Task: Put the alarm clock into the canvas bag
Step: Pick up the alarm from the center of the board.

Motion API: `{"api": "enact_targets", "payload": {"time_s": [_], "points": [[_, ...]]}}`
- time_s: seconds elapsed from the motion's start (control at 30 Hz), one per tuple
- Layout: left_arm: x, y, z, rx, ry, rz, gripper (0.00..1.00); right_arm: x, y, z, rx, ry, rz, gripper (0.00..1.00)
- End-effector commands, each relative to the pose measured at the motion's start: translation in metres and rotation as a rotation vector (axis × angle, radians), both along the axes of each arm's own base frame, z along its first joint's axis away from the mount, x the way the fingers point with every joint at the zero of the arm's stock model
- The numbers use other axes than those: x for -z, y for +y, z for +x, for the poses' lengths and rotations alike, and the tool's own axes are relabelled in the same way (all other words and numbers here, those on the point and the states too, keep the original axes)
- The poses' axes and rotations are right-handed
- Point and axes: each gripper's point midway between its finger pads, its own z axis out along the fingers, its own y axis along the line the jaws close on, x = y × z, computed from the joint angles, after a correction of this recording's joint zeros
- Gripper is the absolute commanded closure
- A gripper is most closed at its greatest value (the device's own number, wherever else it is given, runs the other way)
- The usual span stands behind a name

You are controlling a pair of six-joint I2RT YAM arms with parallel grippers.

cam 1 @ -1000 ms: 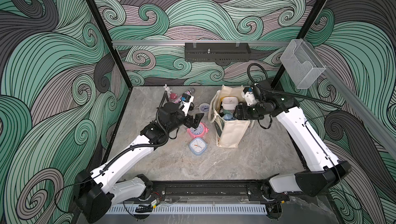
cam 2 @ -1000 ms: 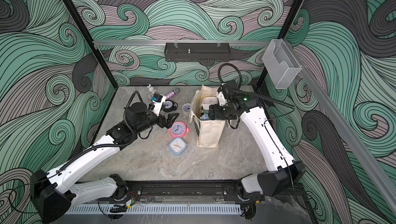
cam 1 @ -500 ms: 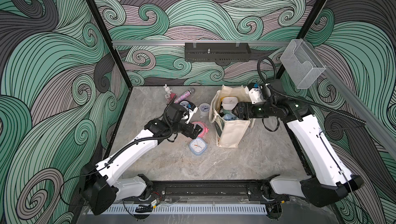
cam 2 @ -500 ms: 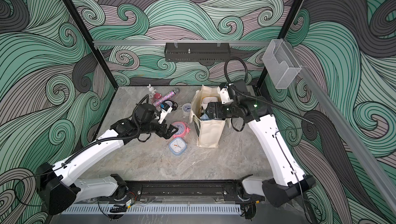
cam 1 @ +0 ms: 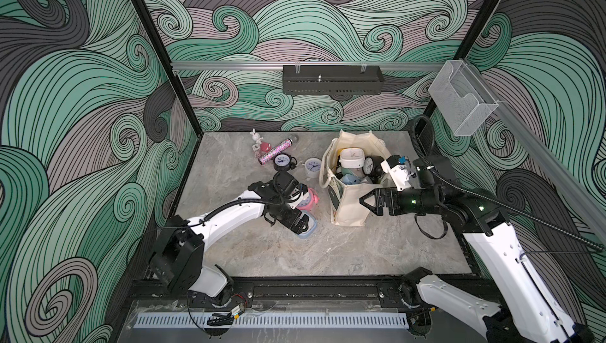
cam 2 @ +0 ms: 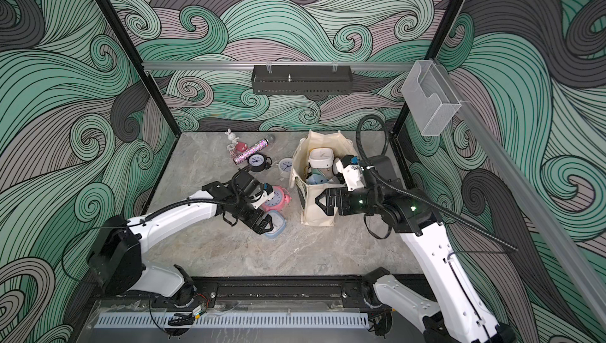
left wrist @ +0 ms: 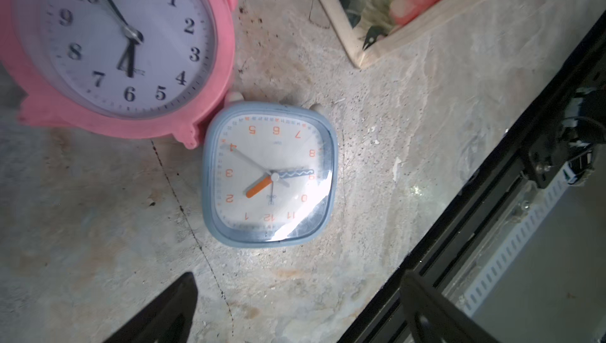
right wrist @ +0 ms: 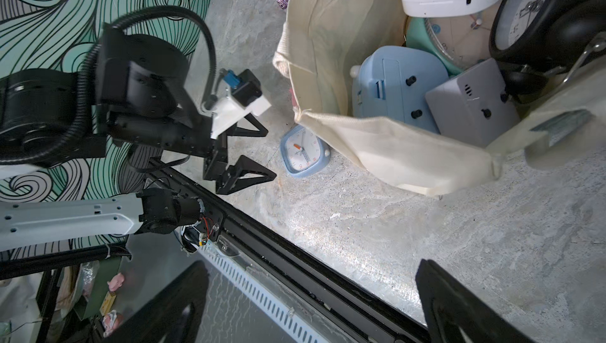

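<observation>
My left hand [cam 1: 300, 223] hangs over the blue square alarm clock [left wrist: 270, 174], jaws apart and holding nothing. The clock lies face up on the tabletop [cam 1: 377, 246], outside the canvas bag [cam 1: 349, 206] and just to the left of the bag's near corner. From my right wrist view the two left fingers [right wrist: 252, 174] stand beside the clock, clear of it. A pink round alarm clock [left wrist: 121, 42] lies face up just on the far side of the blue one. One of its feet comes right up to the blue case, and I cannot tell whether they touch.

My right hand [cam 1: 369, 203] is also spread wide and empty. It is slanted down in front of the near side of the bag, pointing left.

The bag stands upright right of centre with its mouth open. Inside I see a white clock [cam 1: 351, 157], a black round clock [cam 1: 370, 165], a pale blue clock back [right wrist: 396, 88] and a grey clock back [right wrist: 472, 105].

Further back on the left of the tabletop stand a black twin-bell clock [cam 1: 282, 162] and a small white clock [cam 1: 311, 167]. Near them are a glittery tube [cam 1: 275, 151] and a little rabbit figure [cam 1: 255, 136].
</observation>
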Motion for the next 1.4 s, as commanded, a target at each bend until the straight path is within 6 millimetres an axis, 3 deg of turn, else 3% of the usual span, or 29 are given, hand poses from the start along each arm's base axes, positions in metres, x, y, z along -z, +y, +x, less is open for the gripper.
{"api": "enact_targets", "payload": {"time_s": [0.0,0.2,0.53,0.83,1.37], "points": [[0.012,-0.001,0.001,0.076,-0.012,0.103,0.01,0.001,0.003,-0.008,-0.010,0.014,0.033,0.00],[0.029,-0.015,0.007,0.155,-0.097,0.155,0.01,0.001,0.002,-0.013,-0.021,0.002,0.045,0.00],[0.035,-0.012,0.029,0.148,-0.229,0.261,0.01,0.002,0.002,-0.017,-0.043,-0.008,0.046,0.00],[0.037,-0.032,0.022,0.180,-0.208,0.168,0.01,0.004,0.003,-0.016,-0.049,-0.008,0.039,0.00],[0.063,-0.036,0.028,0.147,-0.160,0.217,0.01,0.004,0.003,-0.015,-0.050,-0.012,0.034,0.00]]}}
